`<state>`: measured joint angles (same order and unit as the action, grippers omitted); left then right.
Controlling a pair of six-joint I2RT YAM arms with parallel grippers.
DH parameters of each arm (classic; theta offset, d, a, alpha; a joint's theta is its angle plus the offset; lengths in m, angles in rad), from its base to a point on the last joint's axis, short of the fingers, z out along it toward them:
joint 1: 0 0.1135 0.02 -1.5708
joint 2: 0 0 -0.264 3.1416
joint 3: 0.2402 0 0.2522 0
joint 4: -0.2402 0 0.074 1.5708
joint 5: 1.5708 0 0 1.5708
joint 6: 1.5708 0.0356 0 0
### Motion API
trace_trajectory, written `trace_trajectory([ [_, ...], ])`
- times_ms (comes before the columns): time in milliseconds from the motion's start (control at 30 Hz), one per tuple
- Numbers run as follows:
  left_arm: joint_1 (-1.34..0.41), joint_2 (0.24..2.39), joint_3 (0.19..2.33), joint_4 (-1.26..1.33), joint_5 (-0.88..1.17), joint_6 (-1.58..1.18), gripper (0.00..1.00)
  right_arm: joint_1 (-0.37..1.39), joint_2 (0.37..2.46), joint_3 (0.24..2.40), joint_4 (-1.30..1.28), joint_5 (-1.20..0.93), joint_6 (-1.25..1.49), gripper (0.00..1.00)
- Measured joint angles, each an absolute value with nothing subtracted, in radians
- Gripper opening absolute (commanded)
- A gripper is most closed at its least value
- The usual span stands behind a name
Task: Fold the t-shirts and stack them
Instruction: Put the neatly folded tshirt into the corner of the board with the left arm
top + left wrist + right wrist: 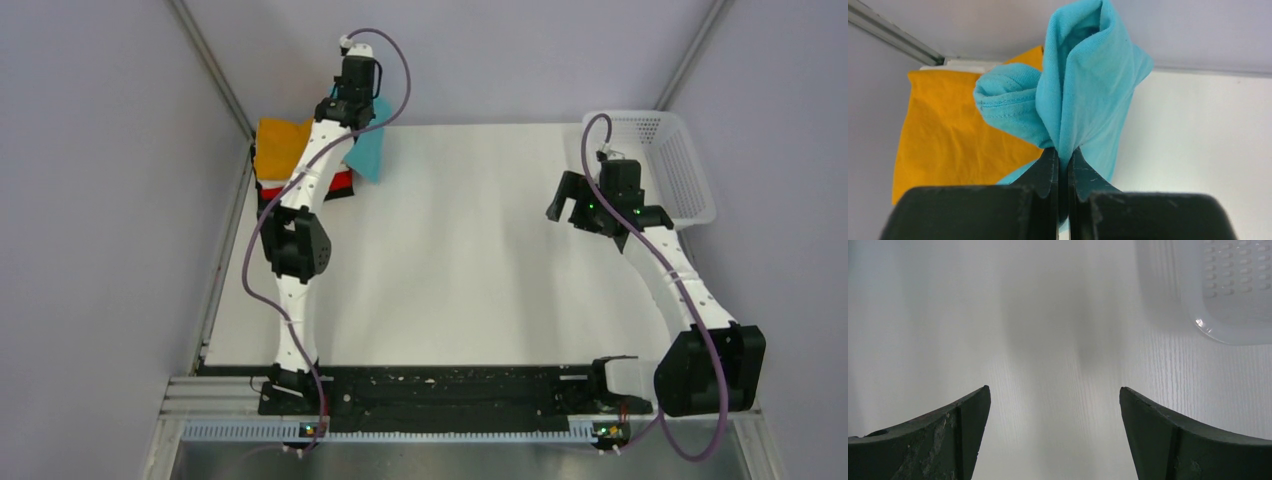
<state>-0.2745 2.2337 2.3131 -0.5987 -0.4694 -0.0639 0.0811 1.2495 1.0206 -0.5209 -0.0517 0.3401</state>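
Left tool [1063, 159] pinched tight on bunched turquoise t-shirt [1088, 85] just ahead of its tips, folded orange t-shirt [943, 135] beyond it to the left, right tool [1054, 390] spread wide and holding nothing above desk [1048, 315], white basket [1233, 295] ahead to its right

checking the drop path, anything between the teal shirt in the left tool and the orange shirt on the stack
Nothing visible does. The left tool pinches the teal shirt right by the orange shirt, no object between them.

Turquoise t-shirt [1083, 90] bunched, pinched in left claw [1063, 153]; orange t-shirt [948, 135] flat atop white t-shirt [342, 183], far-left corner.
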Motion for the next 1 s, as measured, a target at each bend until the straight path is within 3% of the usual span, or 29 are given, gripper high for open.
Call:
trace_trajectory([
  [400,-0.223,2.185,2.351,-0.576,-0.321,-0.107,0.0,0.081,1.254,1.021,-0.521,-0.035,0.34,0.99],
  [1000,-0.093,2.131,2.37,-0.593,-0.282,-0.125,0.0,0.081,1.276,1.008,-0.519,-0.021,0.34,0.99],
])
